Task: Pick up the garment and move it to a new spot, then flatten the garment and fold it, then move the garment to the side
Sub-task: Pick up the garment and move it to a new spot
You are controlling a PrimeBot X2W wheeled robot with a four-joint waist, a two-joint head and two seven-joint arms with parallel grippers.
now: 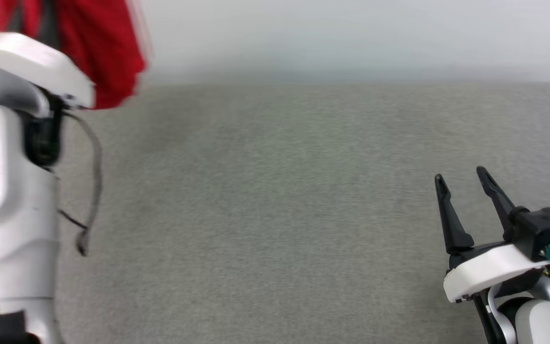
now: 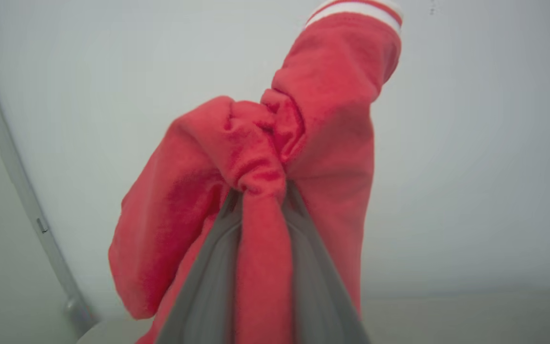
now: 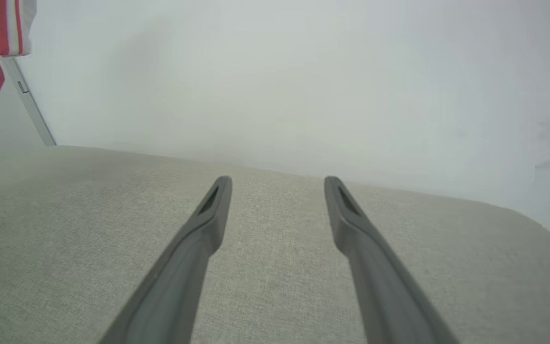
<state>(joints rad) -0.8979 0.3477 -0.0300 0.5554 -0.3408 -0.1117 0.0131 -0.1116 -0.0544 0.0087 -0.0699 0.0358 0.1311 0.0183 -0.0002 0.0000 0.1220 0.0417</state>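
The left gripper [image 2: 261,192] pinches the bunched red soft-knit garment [image 1: 108,52] with white-striped trim, upper left. The right gripper [image 1: 461,176], lower right, stands wide and empty.

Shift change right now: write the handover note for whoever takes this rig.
Left gripper: shut on a bunched fold of the red jersey T-shirt, raised at the robot's left.
Right gripper: open, empty, well above the grey fabric surface.
T-shirt: hanging crumpled in the air, apparently clear of the surface.
Done: pick-up.
Left: set it down at a new spot, flatten, fold, move aside.
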